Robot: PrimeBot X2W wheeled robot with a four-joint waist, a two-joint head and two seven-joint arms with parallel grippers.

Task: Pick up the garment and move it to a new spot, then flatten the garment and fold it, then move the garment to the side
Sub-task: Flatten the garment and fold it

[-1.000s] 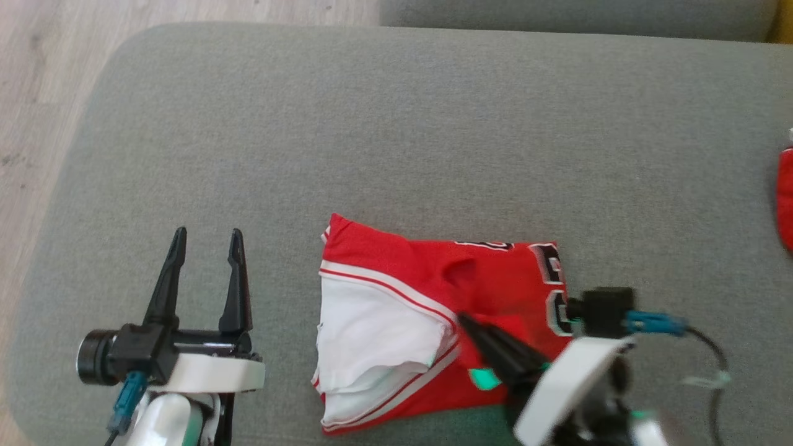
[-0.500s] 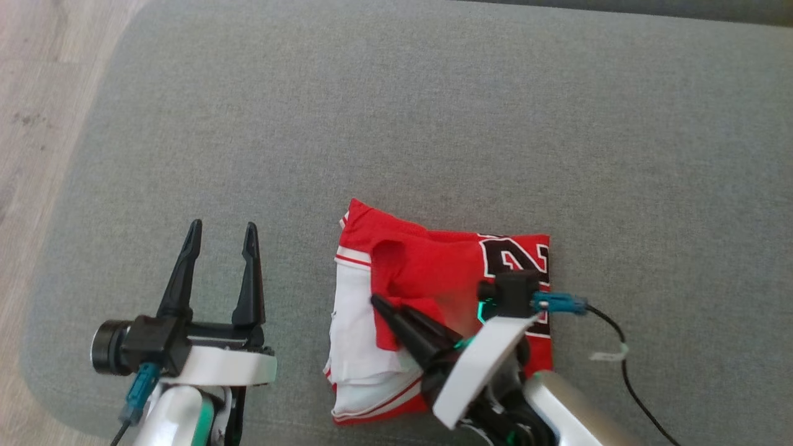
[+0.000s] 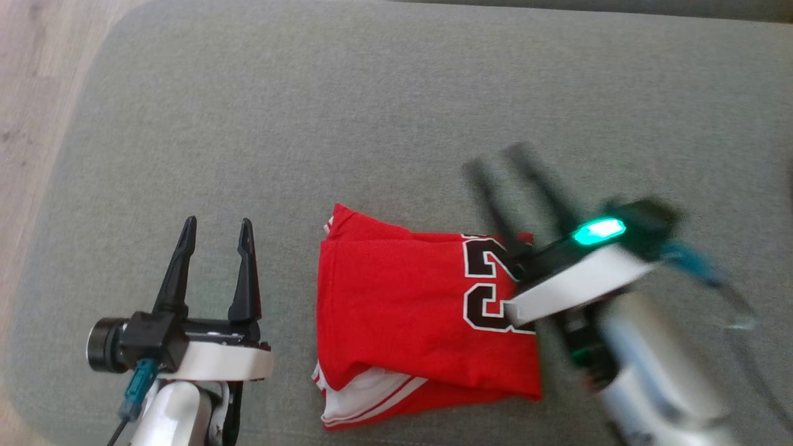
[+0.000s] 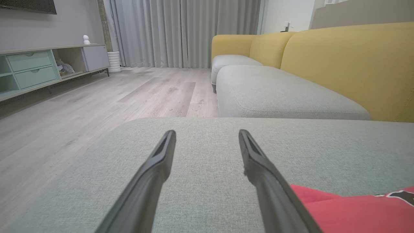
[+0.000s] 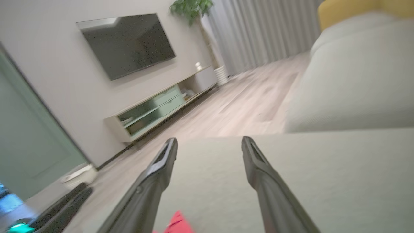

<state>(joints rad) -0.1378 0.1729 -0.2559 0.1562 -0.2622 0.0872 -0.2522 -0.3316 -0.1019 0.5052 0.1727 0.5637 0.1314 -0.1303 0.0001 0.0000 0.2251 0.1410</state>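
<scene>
Head camera: I have the garment (image 3: 427,322), a red jersey with black-and-white numerals and white striped trim, folded into a rough square near the front edge of the grey woven cushion (image 3: 372,111). Bare fabric stretches wide beyond it. My left claw (image 3: 217,223) stands apart from the garment's left edge, spread wide and empty. My right claw (image 3: 495,158), blurred, is over the garment's far right corner, fingers parted, gripping nothing.

Left wrist: the cushion's rounded edge is ahead with plank floor (image 4: 97,97) past it; the garment is at lower right.

Right wrist: parted, empty fingers, with a red corner low between them.
</scene>
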